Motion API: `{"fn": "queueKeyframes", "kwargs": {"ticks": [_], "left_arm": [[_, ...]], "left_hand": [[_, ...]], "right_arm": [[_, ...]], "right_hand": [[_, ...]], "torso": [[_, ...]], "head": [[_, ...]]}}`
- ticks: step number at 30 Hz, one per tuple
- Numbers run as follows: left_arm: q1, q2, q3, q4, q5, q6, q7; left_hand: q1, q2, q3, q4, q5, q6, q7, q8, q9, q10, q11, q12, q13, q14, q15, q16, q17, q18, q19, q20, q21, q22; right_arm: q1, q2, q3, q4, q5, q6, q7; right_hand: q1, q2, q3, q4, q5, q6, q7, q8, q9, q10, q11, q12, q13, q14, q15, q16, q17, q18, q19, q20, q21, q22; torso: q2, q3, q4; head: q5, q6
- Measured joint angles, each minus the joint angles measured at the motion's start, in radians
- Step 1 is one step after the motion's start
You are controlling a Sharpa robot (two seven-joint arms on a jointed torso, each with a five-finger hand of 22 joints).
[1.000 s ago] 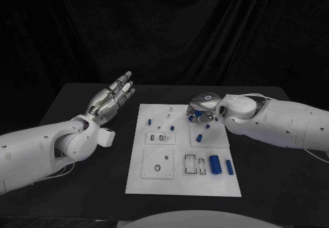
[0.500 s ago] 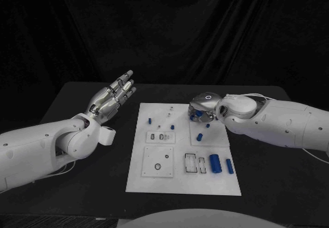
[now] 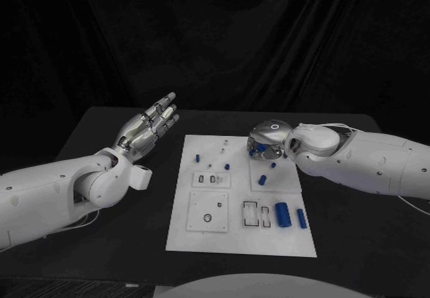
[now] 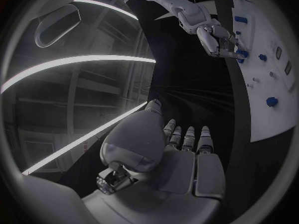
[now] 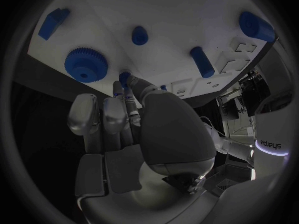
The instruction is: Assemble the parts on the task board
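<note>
The task board (image 3: 240,205) is lying in the middle of the table (image 3: 358,223). The left hand (image 3: 148,127) is hanging left of the board. The right hand (image 3: 266,144) is sitting over its far right corner, near a gear (image 5: 84,63). Two cylinders (image 3: 282,214) are lying side by side on its near right part.

black table (image 3: 107,133), white task board (image 3: 240,242) (centred) lying flat

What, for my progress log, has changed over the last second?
The right robot hand shifted only slightly over the task board near its far right corner, closing its grip on a blue part. The left robot hand stayed raised and open; the other blue parts stayed put.
</note>
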Motion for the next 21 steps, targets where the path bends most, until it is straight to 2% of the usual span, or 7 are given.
{"fn": "queueKeyframes", "kwargs": {"ticks": [5,8,11,15,21], "left_arm": [[0.000,-0.001,0.000,0.000,0.000,0.000,0.000],[0.000,0.005,0.000,-0.004,0.000,0.000,0.000],[0.000,0.011,0.000,-0.006,0.000,0.000,0.000],[0.000,0.018,0.000,-0.011,0.000,0.000,0.000],[0.000,0.024,0.000,-0.014,0.000,0.001,0.000]], "left_hand": [[0.000,0.000,0.003,-0.003,0.006,0.004,0.004,0.000,0.000,0.000,0.000,0.000,0.000,0.000,0.007,0.000,0.000,0.000,-0.003,0.003,0.000,0.000],[0.008,0.000,0.003,-0.003,0.006,0.004,0.004,0.000,0.000,-0.003,0.004,0.000,0.000,0.000,0.007,0.000,0.000,0.000,-0.003,0.003,0.000,-0.001],[0.008,0.000,0.003,-0.003,0.011,0.004,0.004,0.000,0.000,-0.003,0.004,0.000,0.000,0.000,0.007,0.000,0.000,0.000,-0.003,0.003,0.000,-0.001],[0.012,-0.004,0.006,-0.006,0.015,-0.013,-0.013,0.000,-0.002,-0.004,0.004,0.000,0.000,0.000,0.007,0.000,0.000,0.000,-0.003,0.003,0.000,-0.001],[0.015,0.000,0.008,-0.003,0.015,-0.041,-0.025,-0.005,-0.006,-0.002,-0.002,0.000,0.000,0.000,0.007,0.000,-0.001,0.000,-0.003,0.003,0.000,-0.001]], "right_arm": [[0.041,0.019,0.008,0.003,0.000,-0.020,0.000],[0.053,0.046,0.010,-0.011,0.000,-0.030,0.000],[0.057,0.078,0.011,-0.041,0.000,-0.038,0.003],[0.056,0.125,0.012,-0.089,0.001,-0.046,0.010],[0.042,0.173,0.013,-0.149,0.019,-0.047,0.021]], "right_hand": [[0.000,0.000,0.003,0.003,0.015,0.003,0.000,0.004,0.002,0.006,0.001,0.000,0.000,0.004,-0.004,0.000,0.002,0.000,0.004,0.004,0.000,0.003],[0.000,-0.001,0.007,-0.002,0.021,0.010,0.000,0.003,0.002,0.009,-0.002,-0.002,-0.002,0.004,-0.004,0.000,0.006,0.000,0.007,0.000,0.000,0.007],[0.005,-0.006,0.007,-0.002,0.021,0.010,0.000,0.004,0.006,0.013,0.001,-0.003,-0.002,0.007,-0.001,0.004,0.010,0.000,0.007,0.000,0.006,0.012],[0.004,-0.006,0.007,-0.002,0.021,0.011,0.000,0.003,0.005,0.014,0.000,-0.004,-0.002,0.010,-0.004,0.005,0.012,0.000,0.007,0.000,0.006,0.013],[0.004,-0.006,0.011,0.002,0.021,0.008,0.003,-0.004,0.004,0.014,0.000,-0.006,-0.002,0.014,0.000,0.005,0.011,0.000,0.011,0.004,0.006,0.016]], "torso": [[0.001,0.0001,0.0022],[0.001,0.0002,0.0026],[0.002,0.0005,0.0035],[0.005,0.0016,0.0056],[0.009,0.0038,0.0119]], "head": [[0.003,0.006],[0.006,0.008],[0.008,0.014],[0.010,0.019],[0.006,0.019]]}}
